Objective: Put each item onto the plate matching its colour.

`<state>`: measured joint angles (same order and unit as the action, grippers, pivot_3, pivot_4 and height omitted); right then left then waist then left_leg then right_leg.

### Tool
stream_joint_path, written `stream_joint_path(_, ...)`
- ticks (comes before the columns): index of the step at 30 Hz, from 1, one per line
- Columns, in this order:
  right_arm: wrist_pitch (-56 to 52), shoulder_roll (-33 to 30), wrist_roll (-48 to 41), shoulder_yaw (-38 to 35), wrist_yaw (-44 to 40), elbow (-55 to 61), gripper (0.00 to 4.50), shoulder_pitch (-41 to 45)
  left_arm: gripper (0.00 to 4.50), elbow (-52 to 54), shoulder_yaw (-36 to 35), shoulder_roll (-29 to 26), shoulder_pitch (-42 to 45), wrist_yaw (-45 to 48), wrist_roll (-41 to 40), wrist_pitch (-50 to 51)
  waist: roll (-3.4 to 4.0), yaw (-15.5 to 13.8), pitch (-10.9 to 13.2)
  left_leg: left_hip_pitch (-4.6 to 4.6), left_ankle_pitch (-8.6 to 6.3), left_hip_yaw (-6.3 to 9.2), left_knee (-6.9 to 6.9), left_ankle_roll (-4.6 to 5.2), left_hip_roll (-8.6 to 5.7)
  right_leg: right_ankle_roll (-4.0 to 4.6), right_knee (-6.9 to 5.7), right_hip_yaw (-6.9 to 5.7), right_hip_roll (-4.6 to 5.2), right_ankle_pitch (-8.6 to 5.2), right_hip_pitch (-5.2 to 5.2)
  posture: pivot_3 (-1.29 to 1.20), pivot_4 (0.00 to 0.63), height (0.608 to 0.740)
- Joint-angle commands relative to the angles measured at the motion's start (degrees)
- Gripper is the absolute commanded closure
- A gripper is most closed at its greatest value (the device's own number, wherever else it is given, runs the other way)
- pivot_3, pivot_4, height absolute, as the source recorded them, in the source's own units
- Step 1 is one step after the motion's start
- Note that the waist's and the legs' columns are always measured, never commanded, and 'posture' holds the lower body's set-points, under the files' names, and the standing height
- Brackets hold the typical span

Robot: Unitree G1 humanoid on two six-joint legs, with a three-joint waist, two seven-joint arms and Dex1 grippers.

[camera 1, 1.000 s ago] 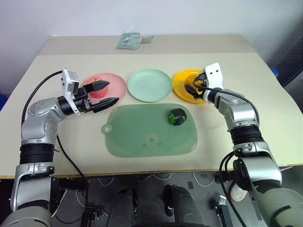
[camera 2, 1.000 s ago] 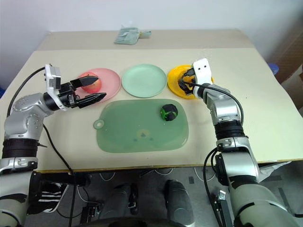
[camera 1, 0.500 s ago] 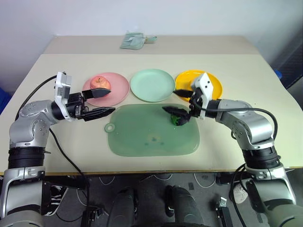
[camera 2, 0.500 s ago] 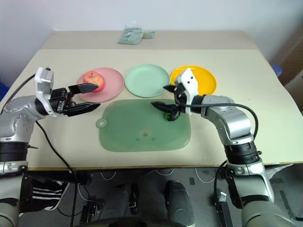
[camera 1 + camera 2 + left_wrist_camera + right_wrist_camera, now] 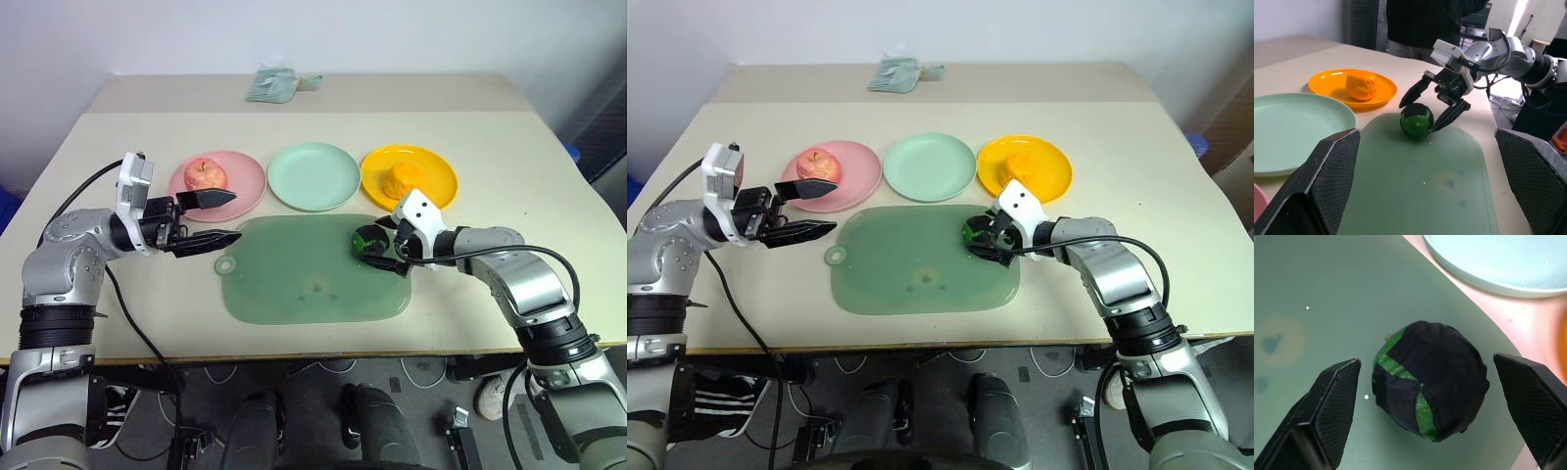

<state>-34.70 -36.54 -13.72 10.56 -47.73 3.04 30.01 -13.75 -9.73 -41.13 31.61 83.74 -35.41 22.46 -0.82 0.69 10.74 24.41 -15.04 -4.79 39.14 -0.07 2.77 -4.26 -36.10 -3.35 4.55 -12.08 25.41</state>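
The right gripper (image 5: 1441, 104) straddles the green-black ball (image 5: 369, 240) on the mat's (image 5: 294, 284) far right corner, its 2 fingers spread, not touching. The ball is lumpy (likely to roll): an off-centre pinch could squirt it sideways, short of the mint plate (image 5: 313, 176).

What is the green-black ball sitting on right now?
The ball rests on the translucent green mat, near the corner closest to the mint plate, not on any plate. The patch of mat directly beneath it is hidden. The right end effector straddles it, fingers open.
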Motion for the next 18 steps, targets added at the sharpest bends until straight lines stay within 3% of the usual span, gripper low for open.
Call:
stream_joint_path(1,1.1,0.3,0.6,-0.4,-0.4,0.1,0.58,0.1,0.00,0.3,-0.7,-0.8,0.2,0.4,0.2,-1.3,0.00,0.0,0.0,0.00,0.00,0.00,0.00,0.00,0.00,0.00,0.00,0.00,0.00,0.00,0.00,0.00,0.150,0.740)
stream_joint_path(2,1.2,0.3,0.7,-0.4,-0.3,0.0,0.85,0.1,0.00,0.2,-0.7,-0.8,0.2,0.4,0.2,-1.4,0.00,0.0,0.0,0.00,0.00,0.00,0.00,0.00,0.00,0.00,0.00,0.00,0.00,0.00,0.00,0.00,0.150,0.740)
stream_joint_path(5,1.3,0.4,0.6,-0.6,-0.7,0.4,2.24,0.2,0.00,0.1,-1.0,-0.7,-0.1,0.2,0.2,-2.0,0.00,0.0,0.0,0.00,0.00,0.01,0.00,0.00,0.00,0.00,0.00,0.00,0.00,0.00,0.00,0.00,0.150,0.740)
stream_joint_path(14,-2.1,5.9,-5.0,-5.5,1.4,3.0,2.24,5.5,0.00,-2.1,-3.1,0.7,1.2,-3.7,-0.2,-3.5,0.00,0.1,0.0,0.00,0.00,0.00,0.00,0.00,0.00,-0.01,-0.01,0.00,0.00,0.01,0.00,0.00,0.150,0.740)
stream_joint_path(18,4.8,12.5,0.3,-4.8,9.0,-7.2,2.24,14.0,0.00,-5.4,-3.0,2.3,3.2,-11.8,3.8,-6.5,0.00,0.2,0.0,-0.03,0.00,0.02,0.01,0.00,0.01,-0.02,-0.05,0.00,-0.03,0.02,0.00,0.00,0.150,0.740)
